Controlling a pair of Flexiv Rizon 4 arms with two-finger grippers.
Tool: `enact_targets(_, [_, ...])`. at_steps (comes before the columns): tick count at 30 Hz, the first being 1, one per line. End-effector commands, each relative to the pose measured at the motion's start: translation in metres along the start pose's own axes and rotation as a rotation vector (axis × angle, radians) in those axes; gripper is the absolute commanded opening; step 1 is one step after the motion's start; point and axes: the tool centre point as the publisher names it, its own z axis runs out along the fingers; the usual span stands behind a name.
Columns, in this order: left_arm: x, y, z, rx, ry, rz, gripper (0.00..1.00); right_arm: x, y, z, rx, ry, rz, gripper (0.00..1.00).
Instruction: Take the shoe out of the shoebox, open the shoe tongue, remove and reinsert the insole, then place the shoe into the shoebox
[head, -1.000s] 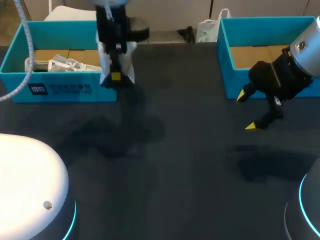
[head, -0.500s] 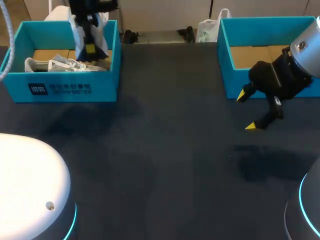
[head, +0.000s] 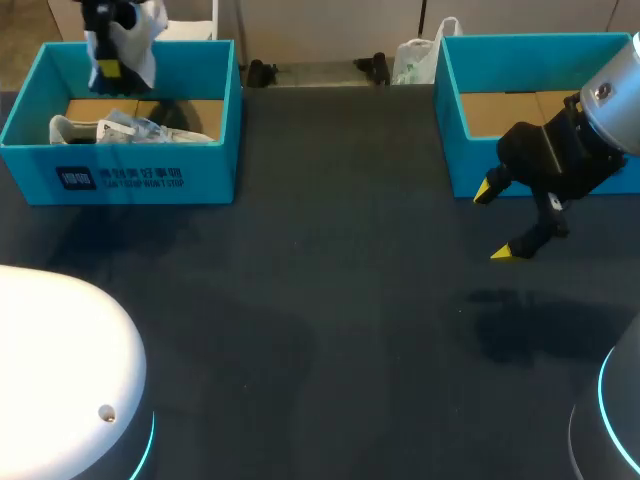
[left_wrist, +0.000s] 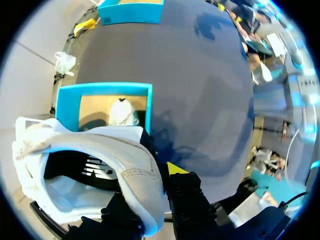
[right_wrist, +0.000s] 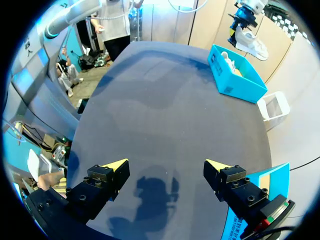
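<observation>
A white shoe (head: 140, 40) hangs in the air over the back of the left blue shoebox (head: 150, 165), with my left gripper (head: 107, 62) shut on it. In the left wrist view the fingers of that gripper (left_wrist: 155, 175) pinch the shoe (left_wrist: 95, 155) by the wall of its opening, and the dark inside shows. Below lies the shoebox (left_wrist: 67, 102) with a second white shoe (left_wrist: 122, 112) in it, also seen in the head view as the second shoe (head: 105, 128). My right gripper (head: 497, 222) hangs open and empty in front of the right blue box (head: 447, 110); its own view shows the gripper (right_wrist: 166, 165) above bare table.
The right blue box has a brown cardboard floor (head: 500, 110) with nothing on it. A white round robot base (head: 55, 370) fills the near left corner. The dark table (head: 330, 280) lies between the two boxes. The left shoebox (right_wrist: 235, 75) sits far to the left of my right gripper.
My left arm has carried the shoe leftward, from in front of the shoebox's right corner to above its back. The right arm has not moved.
</observation>
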Motion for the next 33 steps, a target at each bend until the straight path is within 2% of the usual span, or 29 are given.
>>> enact_targets(1, [-0.014, 0.019, -0.009, 0.022, -0.003, -0.015, 0.0, 0.0, 0.0, 0.001, 0.003, -0.002, 0.001, 1.0])
enact_targets(6, [-0.028, 0.045, -0.013, 0.018, -0.004, 0.047, 0.0, 0.0, 0.0, 0.001, 0.003, -0.002, 0.001, 1.0])
enact_targets(10, [-0.038, 0.066, -0.012, -0.018, -0.01, 0.119, 0.0, 0.0, 0.0, 0.001, 0.003, -0.002, 0.001, 1.0])
enact_targets(20, [-0.069, 0.108, 0.002, -0.095, -0.038, 0.154, 0.0, 0.0, 0.0, 0.001, 0.003, -0.002, 0.001, 1.0])
enact_targets(28, [-0.094, 0.134, 0.018, -0.089, -0.018, 0.117, 0.0, 0.0, 0.0, 0.001, 0.003, -0.002, 0.001, 1.0])
enact_targets(33, [-0.11, 0.142, 0.023, -0.043, 0.018, 0.08, 0.0, 0.0, 0.0, 0.001, 0.003, -0.002, 0.001, 1.0])
